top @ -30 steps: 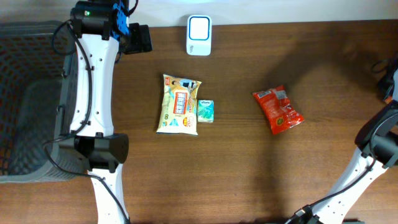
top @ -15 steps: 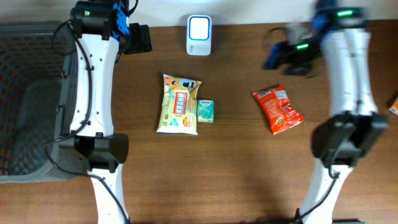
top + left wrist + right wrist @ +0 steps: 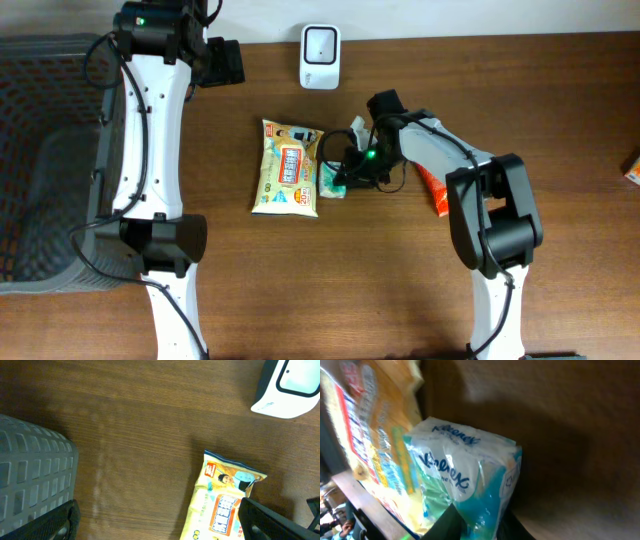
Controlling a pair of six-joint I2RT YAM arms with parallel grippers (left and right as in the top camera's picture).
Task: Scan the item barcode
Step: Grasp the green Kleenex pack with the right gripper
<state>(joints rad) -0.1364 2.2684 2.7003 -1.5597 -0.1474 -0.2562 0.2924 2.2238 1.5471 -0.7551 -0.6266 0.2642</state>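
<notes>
A small teal and white Kleenex tissue pack [image 3: 332, 182] [image 3: 465, 475] lies beside a yellow wipes pack [image 3: 287, 167] [image 3: 222, 505] [image 3: 370, 450] at mid-table. My right gripper [image 3: 350, 170] [image 3: 480, 520] is slightly open at the tissue pack's end, a dark finger on each side. The white scanner [image 3: 320, 43] [image 3: 292, 385] stands at the back edge. Far back on the left, my left gripper [image 3: 225, 62] [image 3: 160, 525] hangs open above bare table with nothing between its fingers. Whether the tissue pack is off the table I cannot tell.
A red snack bag [image 3: 442, 195] lies partly under my right arm. The dark mesh basket [image 3: 40, 150] [image 3: 30, 475] fills the left side. A small orange item [image 3: 632, 170] pokes in at the right edge.
My right arm has swung in from the right edge, across the back, down to the tissue pack, but has not yet shut on it. The left arm has not moved.
</notes>
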